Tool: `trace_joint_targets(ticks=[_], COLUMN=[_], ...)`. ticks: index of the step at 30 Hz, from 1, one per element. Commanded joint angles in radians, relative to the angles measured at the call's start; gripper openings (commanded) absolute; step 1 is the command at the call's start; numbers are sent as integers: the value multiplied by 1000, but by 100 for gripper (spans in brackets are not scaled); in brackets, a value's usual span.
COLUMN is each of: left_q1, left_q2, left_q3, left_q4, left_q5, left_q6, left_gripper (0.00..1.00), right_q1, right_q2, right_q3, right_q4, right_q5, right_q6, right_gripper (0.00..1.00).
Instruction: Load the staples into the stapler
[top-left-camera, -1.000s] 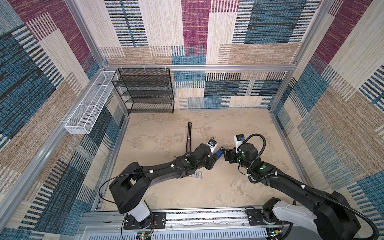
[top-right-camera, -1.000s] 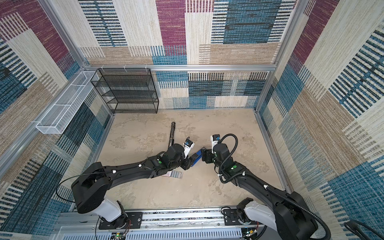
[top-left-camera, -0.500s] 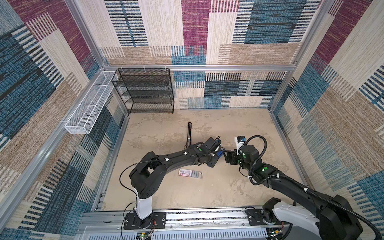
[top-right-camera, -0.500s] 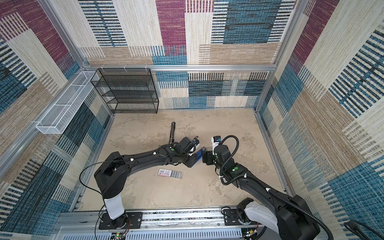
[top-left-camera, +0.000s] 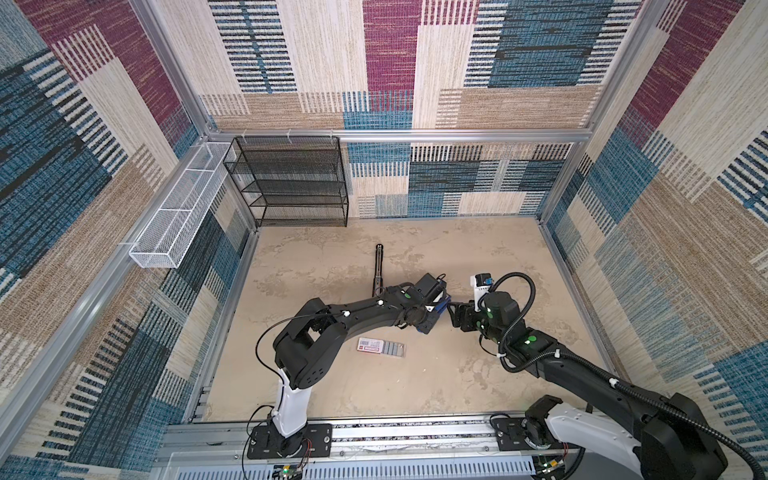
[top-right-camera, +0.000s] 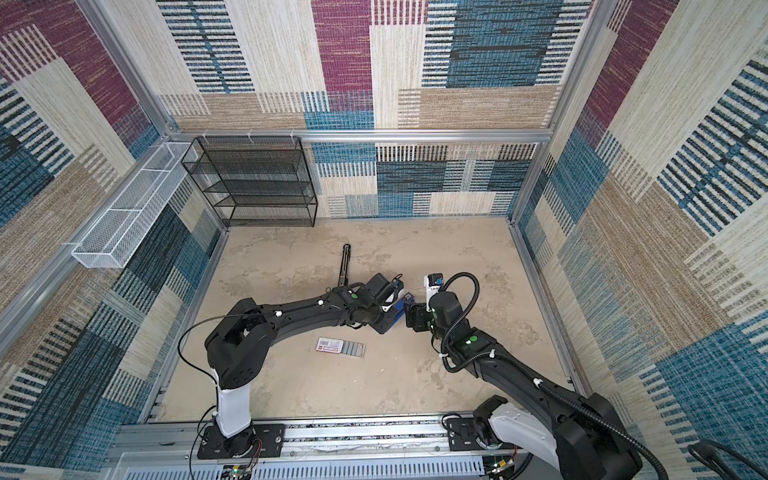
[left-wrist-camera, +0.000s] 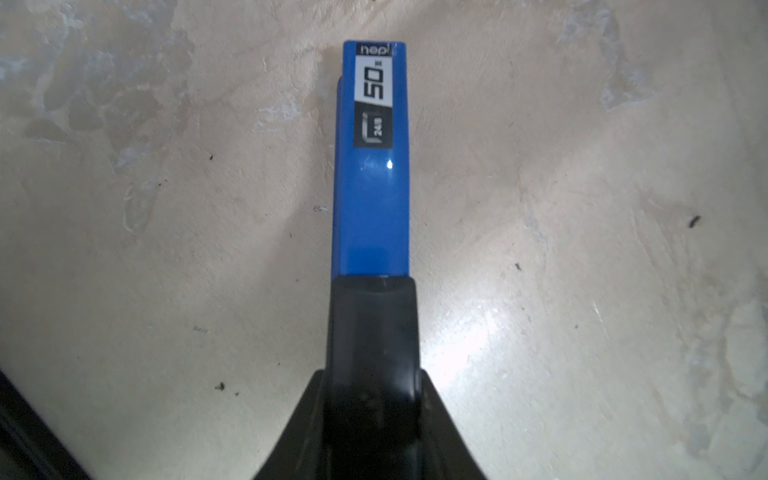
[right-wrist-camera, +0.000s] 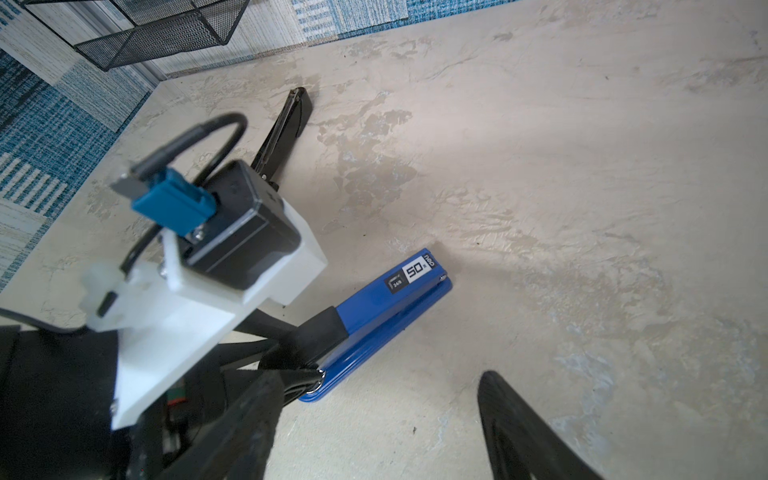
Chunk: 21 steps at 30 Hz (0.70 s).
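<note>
Pinching blue stapler by its black tail, left gripper steadies it; right gripper gapes wide alongside; staples untouched on worktop; next likely: lift lid

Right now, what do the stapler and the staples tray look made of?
Stapler: glossy blue painted metal or hard plastic, by the sharp highlight; matte black rear, likely plastic. Staples tray: seemingly clear plastic over grey metal strips, white-and-red card end.

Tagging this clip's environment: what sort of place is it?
Likely a robot lab test cell: an aluminium frame, patterned woven-look walls enclosing one tabletop, and two robot arms bolted to a base rail.
</note>
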Motion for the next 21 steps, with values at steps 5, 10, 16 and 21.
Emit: trace_joint_targets(ticks=[5,10,16,21], left_q1=[0,0,6,37], left_q2=[29,39,36,46], left_q3=[-5,2,23,71], left_q4=[-54,-57,-58,-40], left_q5=[32,37,17,11], left_q6=[-3,-5,-22,-69], left_gripper=[6,5,4,3], right_q1=[0,0,0,-2], right_q2=[-10,-19,-28,-47], right_q3=[-2,-2,-2,-2], right_q4=[15,13,12,2], right_q5=[10,16,19,34], right_q6=[8,8,7,9], right_gripper=[78,78,78,78])
